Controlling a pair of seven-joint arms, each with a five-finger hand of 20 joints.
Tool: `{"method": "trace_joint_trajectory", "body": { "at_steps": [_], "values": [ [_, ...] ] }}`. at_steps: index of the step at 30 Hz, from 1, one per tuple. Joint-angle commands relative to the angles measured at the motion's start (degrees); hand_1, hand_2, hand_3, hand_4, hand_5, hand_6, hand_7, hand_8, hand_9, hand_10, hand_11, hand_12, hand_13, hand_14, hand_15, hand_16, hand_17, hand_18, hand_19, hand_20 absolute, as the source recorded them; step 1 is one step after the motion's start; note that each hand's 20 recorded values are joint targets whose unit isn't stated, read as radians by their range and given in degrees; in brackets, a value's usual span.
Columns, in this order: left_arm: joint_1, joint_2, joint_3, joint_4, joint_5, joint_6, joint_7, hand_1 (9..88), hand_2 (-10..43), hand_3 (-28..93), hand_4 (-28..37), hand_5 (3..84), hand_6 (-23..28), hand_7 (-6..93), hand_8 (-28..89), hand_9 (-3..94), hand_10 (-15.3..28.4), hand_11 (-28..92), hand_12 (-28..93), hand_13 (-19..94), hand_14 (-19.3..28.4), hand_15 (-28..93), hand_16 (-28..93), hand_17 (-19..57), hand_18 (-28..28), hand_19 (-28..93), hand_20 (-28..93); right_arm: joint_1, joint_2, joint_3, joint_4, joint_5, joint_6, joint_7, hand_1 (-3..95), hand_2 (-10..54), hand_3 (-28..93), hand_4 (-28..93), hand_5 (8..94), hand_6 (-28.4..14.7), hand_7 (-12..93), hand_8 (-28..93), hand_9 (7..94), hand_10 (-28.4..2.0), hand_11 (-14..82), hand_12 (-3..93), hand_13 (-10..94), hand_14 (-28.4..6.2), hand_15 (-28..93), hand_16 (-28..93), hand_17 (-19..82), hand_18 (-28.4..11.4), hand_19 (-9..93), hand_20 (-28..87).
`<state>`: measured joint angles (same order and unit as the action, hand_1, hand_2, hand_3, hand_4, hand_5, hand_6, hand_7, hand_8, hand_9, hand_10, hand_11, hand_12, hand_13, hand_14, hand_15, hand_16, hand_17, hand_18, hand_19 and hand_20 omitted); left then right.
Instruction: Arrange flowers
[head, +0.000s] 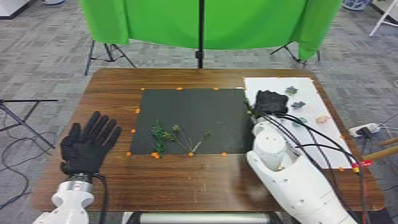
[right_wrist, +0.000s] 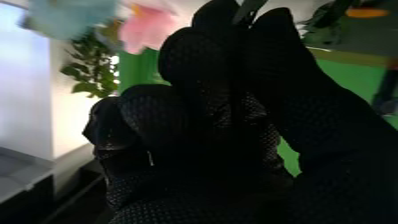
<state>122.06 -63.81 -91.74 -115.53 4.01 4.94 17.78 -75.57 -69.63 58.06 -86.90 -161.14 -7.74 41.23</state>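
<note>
In the right hand, a sprig is pinched; likely light and bendy, best gripped below its leaves.

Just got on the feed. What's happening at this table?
The robot's black-gloved right hand is where the dark grey mat meets the white sheet, apparently pinching a thin green stem. Green leafy sprigs lie on the near part of the mat, and a pink flower lies on the sheet. The black-gloved left hand is open at the left side of the brown wooden table.
</note>
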Motion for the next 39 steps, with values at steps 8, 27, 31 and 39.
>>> {"method": "trace_joint_trajectory", "body": {
  "at_steps": [8, 27, 31, 39],
  "values": [
    [1.53, -0.90, 0.04, -0.26, -0.23, -0.56, -0.02, 28.3, 12.8, 78, -28.3, 47.4, 10.6, 9.2, -8, 39.8, 16.0, 19, 10, 30, 17.5, 38, -7, -6.9, 16.3, 40, 14, -5.42, 2.68, -1.37, -4.12, 1.95, 3.91, -2.66, 53.2, -9.5, 85, -25, 89.5, -4.4, 29, 12, 91.6, -14.1, 30.9, 46.2, 74, -15.8, 73, 34, 38, -28.4, 93, 49],
    [1.16, -0.01, 0.17, -0.26, -0.82, 0.59, -0.42, 28.3, 12.8, 78, -28.3, 47.6, 10.7, 9.2, -8, 39.9, 15.9, 19, 10, 30, 17.5, 39, -7, -7.0, 16.4, 40, 14, -15.22, 0.24, 2.45, -24.14, 11.36, 0.31, 4.94, 51.1, -9.5, 84, -20, 85.4, -4.8, 31, 19, 90.6, -14.0, 28.1, 47.1, 73, -16.0, 71, 36, 38, -28.4, 93, 50],
    [1.48, 0.33, -0.37, -0.33, -0.46, 0.88, -0.59, 28.3, 13.1, 78, -28.3, 47.6, 10.7, 9.3, -8, 40.0, 16.0, 19, 10, 30, 17.5, 39, -7, -6.9, 16.3, 40, 14, -17.99, 0.85, 3.00, -25.68, 12.27, 2.22, 3.87, 47.7, -9.5, 78, -21, 79.6, -6.7, 26, 8, 82.7, -16.9, 29.9, 31.6, 68, -16.5, 69, 27, 36, -28.4, 93, 47],
    [1.26, 0.31, -0.18, -0.06, -0.46, 0.99, -1.03, 28.2, 13.2, 78, -28.3, 47.6, 10.7, 9.3, -8, 40.1, 16.1, 19, 10, 30, 17.4, 39, -7, -6.9, 16.3, 40, 14, -18.85, 0.24, 1.82, -25.31, 11.53, 0.80, 2.86, 42.1, -9.5, 82, -21, 76.9, -6.7, 16, 0, 68.9, -21.9, 26.5, 19.5, 56, -19.7, 71, 23, 32, -28.4, 93, 45]
  ]
}}
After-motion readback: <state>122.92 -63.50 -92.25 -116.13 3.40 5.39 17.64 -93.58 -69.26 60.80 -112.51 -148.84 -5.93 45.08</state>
